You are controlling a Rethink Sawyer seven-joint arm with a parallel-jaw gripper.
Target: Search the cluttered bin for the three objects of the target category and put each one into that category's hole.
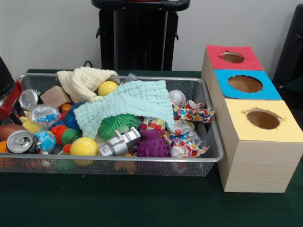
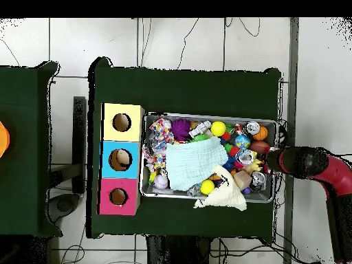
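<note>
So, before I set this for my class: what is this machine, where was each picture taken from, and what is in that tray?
It is a robot arm, red and black, standing beside a green table. One picture looks across the table from the front. The other looks straight down from above, and only there does the arm show clearly, at one end of the tray. Its gripper is down among the toys, nearly closed, but whether it holds one cannot be made out. The wire tray holds jumbled toys: balls, drink cans, a mint green cloth and a cream cloth. Beside it stand three wooden boxes with holes, topped red, blue and yellow.
</note>
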